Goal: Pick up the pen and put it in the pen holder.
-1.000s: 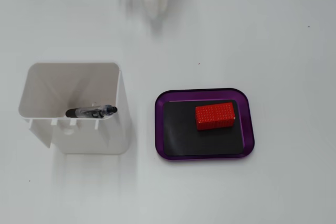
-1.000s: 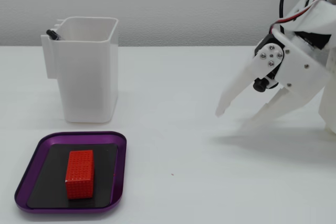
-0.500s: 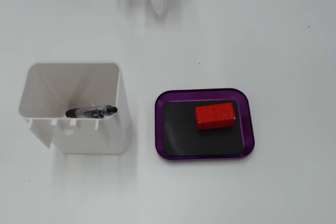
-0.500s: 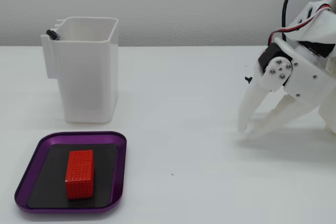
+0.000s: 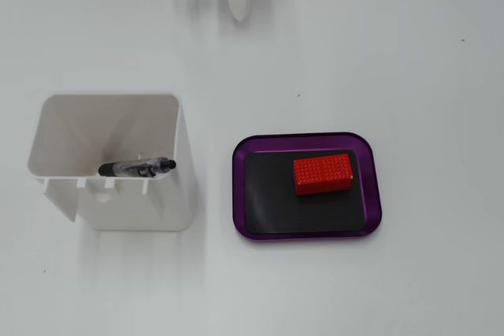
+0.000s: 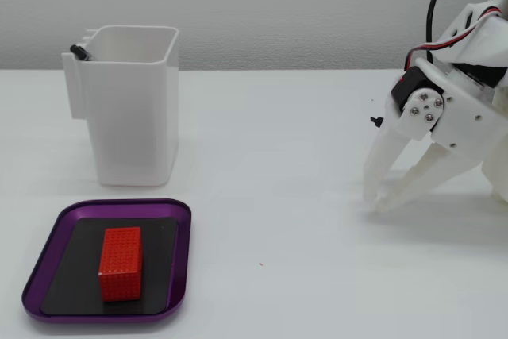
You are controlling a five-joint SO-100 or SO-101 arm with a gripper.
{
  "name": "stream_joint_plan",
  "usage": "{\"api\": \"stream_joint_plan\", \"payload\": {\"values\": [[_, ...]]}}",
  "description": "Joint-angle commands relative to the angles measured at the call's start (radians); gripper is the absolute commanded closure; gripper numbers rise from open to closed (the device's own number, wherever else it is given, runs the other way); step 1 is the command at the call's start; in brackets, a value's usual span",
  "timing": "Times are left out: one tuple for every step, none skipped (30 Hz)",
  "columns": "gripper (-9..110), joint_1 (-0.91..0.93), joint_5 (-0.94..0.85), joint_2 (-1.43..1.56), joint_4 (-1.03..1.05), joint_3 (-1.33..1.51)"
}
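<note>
Black pen [image 5: 135,168] lying inside white plastic pen holder [image 5: 150,214] at nine o'clock; white claw [image 6: 381,201] empty, nearly closed, at three o'clock.

The tabletop [image 5: 409,45] is mostly bare. Only two things stand on it: the white pen holder [image 5: 134,202] and the purple tray [image 5: 378,194] with a red block [image 5: 323,175] on it. Seen from above, a narrow strip of bare surface runs between holder and tray — they are near but not touching.

The holder is tall and open at the top [image 6: 131,33]; the wide main compartment holds the pen. The pen [image 5: 138,168] leans at the front wall inside it, its end sticking out over the rim.

In the side view the gripper [image 6: 378,206] rests at the far right with its jaws down at the tabletop, well apart from the holder — the surface between them is free.
</note>
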Motion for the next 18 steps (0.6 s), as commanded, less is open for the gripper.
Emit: {"api": "stream_joint_plan", "payload": {"values": [[102, 0.008, -0.005, 0.104, 0.006, 0.006], [102, 0.008, -0.002, 0.104, 0.006, 0.006], [102, 0.008, 0.014, 0.103, 0.006, 0.006], [102, 0.008, 0.037, 0.103, 0.006, 0.006], [102, 0.008, 0.048, 0.103, 0.006, 0.006], [102, 0.008, 0.051, 0.103, 0.006, 0.006], [102, 0.008, 0.046, 0.103, 0.008, 0.006], [102, 0.008, 0.044, 0.103, 0.008, 0.006], [102, 0.008, 0.044, 0.103, 0.008, 0.006], [102, 0.008, 0.044, 0.103, 0.008, 0.006], [102, 0.008, 0.044, 0.103, 0.008, 0.006], [102, 0.008, 0.046, 0.103, 0.008, 0.006], [102, 0.008, 0.048, 0.103, 0.003, 0.006], [102, 0.008, 0.048, 0.103, 0.002, 0.006], [102, 0.008, 0.048, 0.103, -0.006, 0.006], [102, 0.008, 0.048, 0.103, -0.006, 0.006], [102, 0.008, 0.048, 0.103, -0.006, 0.006], [102, 0.008, 0.048, 0.103, -0.006, 0.006]]}}
